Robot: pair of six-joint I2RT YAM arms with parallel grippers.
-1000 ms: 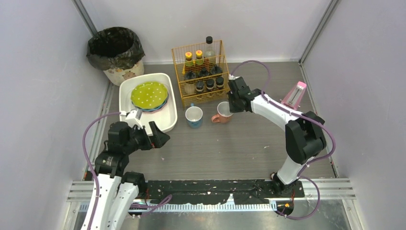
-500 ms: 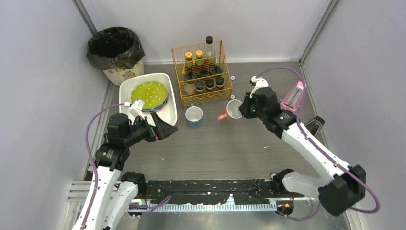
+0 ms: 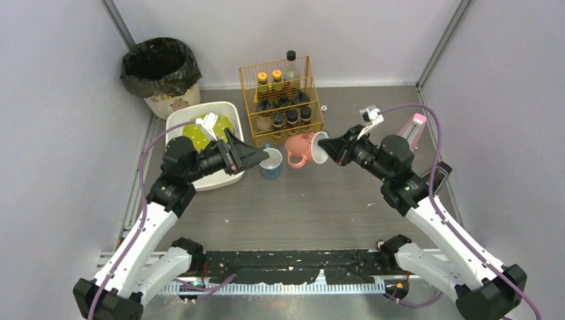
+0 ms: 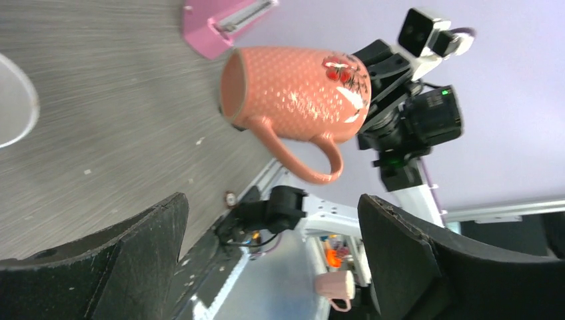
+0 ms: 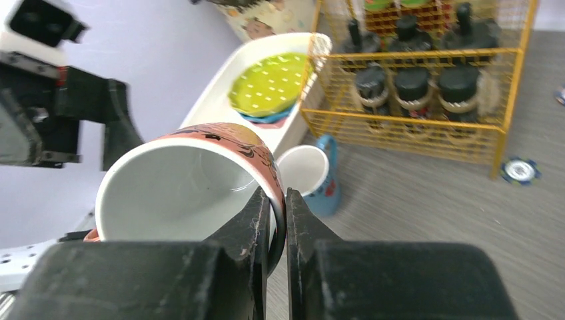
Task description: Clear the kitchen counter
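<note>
My right gripper is shut on the rim of a salmon-pink mug and holds it on its side above the grey wood-grain kitchen counter. The mug's white inside faces the right wrist camera. My left gripper is open and empty and points at the pink mug from the left. A blue mug stands on the counter just below and between the two grippers; it also shows in the right wrist view.
A white tub holding a green plate sits at the left. A yellow wire rack of bottles stands behind the mugs. A black-lined bin is at the back left. A pink object lies at the right wall. A small chip lies beside the rack.
My right gripper lifted the pink mug off the counter and tipped it sideways, moving it left. My left arm rose from the tub's front and swung right toward the mug.
</note>
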